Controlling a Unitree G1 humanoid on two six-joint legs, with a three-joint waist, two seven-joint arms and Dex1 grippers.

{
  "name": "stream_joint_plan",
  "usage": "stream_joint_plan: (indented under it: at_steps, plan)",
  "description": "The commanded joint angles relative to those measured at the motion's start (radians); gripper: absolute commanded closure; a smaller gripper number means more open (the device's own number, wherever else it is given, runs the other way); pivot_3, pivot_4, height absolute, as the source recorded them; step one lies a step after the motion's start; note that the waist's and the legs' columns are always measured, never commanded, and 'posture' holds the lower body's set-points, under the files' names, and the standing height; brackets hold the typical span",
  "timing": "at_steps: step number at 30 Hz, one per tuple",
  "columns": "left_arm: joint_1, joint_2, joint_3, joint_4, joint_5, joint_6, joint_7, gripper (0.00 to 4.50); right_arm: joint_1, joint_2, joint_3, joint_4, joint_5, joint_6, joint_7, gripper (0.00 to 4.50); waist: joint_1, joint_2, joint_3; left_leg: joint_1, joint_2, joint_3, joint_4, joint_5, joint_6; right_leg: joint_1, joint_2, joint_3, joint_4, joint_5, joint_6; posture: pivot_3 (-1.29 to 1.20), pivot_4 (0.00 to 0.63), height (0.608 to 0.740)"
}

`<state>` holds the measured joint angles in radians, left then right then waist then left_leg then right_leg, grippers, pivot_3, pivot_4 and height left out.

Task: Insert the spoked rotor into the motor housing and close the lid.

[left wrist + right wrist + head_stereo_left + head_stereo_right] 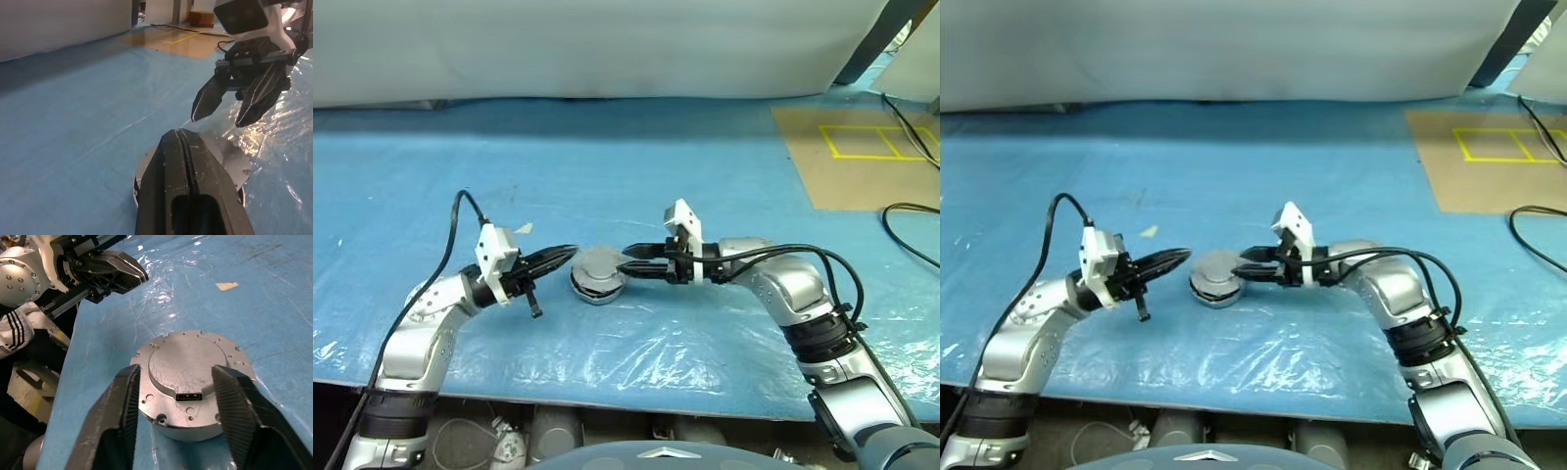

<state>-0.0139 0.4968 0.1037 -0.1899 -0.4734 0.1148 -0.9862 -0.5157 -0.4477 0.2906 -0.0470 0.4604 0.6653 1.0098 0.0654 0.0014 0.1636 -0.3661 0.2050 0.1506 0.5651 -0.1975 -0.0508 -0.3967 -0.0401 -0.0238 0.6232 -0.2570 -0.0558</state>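
Right wrist view: smooth grey screwed lid.

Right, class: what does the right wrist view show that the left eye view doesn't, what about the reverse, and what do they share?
Right wrist view: the lid's smooth face close up, with small screw holes and a rectangular slot, framed by the open right claw. Left eye view: the brown mat with yellow tape lines and the white backdrop. Shared: the lid on the blue sheet, with the shut left claw beside it.
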Motion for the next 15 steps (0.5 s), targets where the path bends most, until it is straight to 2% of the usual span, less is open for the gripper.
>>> stream_joint_plan:
  at_steps: [1,3,4,10,15]
  plan:
    - [0.032,0.004,0.032,-0.039,-0.008,-0.022,0.026,4.5,-0.04,0.021,0.017,0.026,-0.028,-0.056,0.035,0.92,0.001,0.0,0.0,0.0,0.0,0.0,0.0,0.0,0.0,0.0,0.0,0.0,0.0,0.0,0.0,0.0,0.15,0.74]
    - [0.049,0.011,0.035,-0.044,-0.005,-0.033,0.025,4.5,-0.058,0.032,0.04,0.058,-0.068,-0.084,0.037,0.23,0.002,0.0,0.0,0.0,0.0,0.0,0.0,0.0,0.0,0.0,0.0,-0.001,0.001,0.0,0.0,0.0,0.15,0.74]
    - [0.053,0.013,0.035,-0.046,-0.004,-0.036,0.025,4.5,-0.063,0.035,0.047,0.068,-0.078,-0.09,0.042,0.04,0.002,0.0,0.0,0.0,0.001,0.0,0.0,0.0,0.0,0.0,0.0,-0.001,0.001,0.0,0.0,0.0,0.15,0.74]
    - [0.073,0.023,0.036,-0.041,-0.009,-0.031,0.032,4.5,-0.097,0.052,0.098,0.128,-0.134,-0.134,0.097,0.04,0.002,0.0,0.0,0.0,0.001,0.0,0.002,0.0,0.0,0.0,0.0,0.0,0.001,0.0,0.0,0.0,0.15,0.74]
    - [0.071,0.022,0.026,-0.027,0.007,-0.048,0.036,4.5,-0.113,0.088,0.132,0.2,-0.21,-0.221,0.089,0.04,0.001,0.0,0.0,0.001,0.001,0.0,0.002,0.0,0.0,0.0,0.0,0.0,0.001,0.0,0.0,0.0,0.15,0.74]
